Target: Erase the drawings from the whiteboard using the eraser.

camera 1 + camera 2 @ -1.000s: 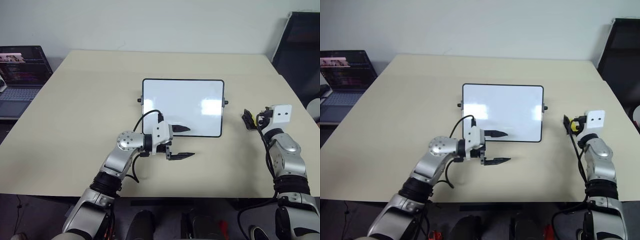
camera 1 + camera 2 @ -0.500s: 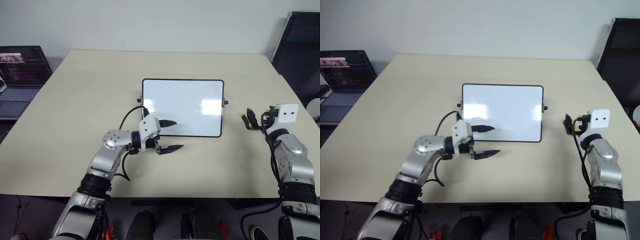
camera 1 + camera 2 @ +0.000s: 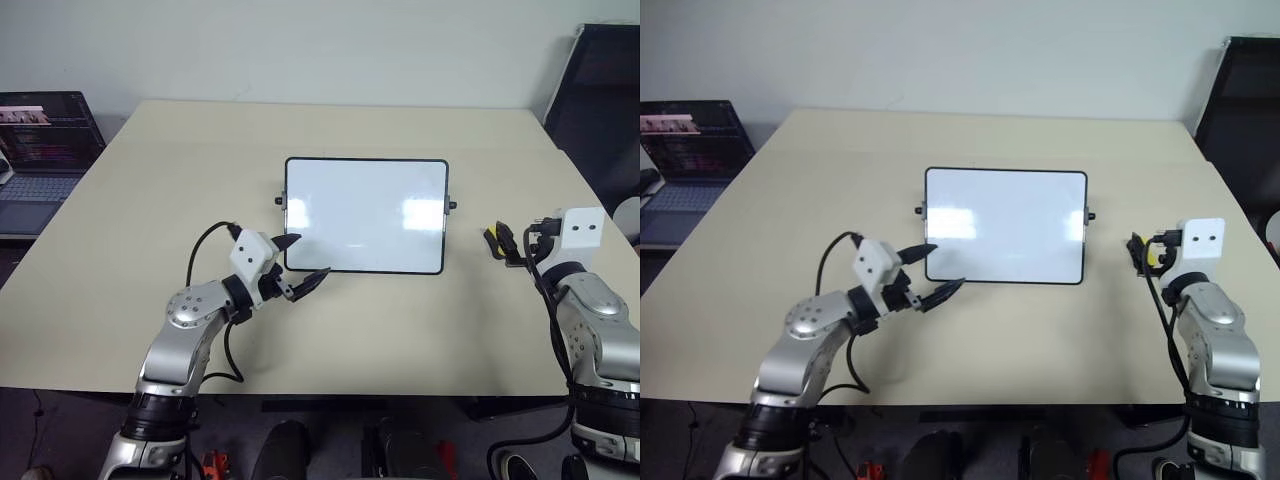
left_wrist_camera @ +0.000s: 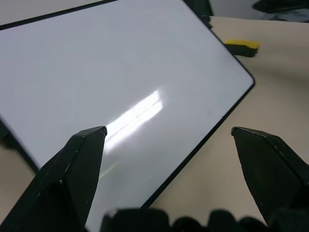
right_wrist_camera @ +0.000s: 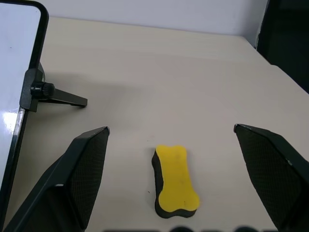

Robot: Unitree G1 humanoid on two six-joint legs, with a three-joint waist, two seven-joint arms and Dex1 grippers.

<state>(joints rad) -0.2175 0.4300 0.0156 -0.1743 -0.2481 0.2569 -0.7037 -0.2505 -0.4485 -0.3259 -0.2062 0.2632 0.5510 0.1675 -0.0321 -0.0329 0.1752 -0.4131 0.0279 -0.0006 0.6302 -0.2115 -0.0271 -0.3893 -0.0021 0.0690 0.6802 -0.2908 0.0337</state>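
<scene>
The small yellow eraser with a black underside lies on the tan table beside the shiny white whiteboard, between the open right gripper's fingers, and the left gripper is open too.

— Where does the whiteboard sit?
— Mid-counter, the eraser to its right — beside the right end effector. The left end effector hovers at the board's near-left corner; a laptop stands far left.

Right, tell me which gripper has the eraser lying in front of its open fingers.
The right gripper: the eraser lies flat on the table between its spread fingers, untouched. The left gripper faces the whiteboard instead.
</scene>
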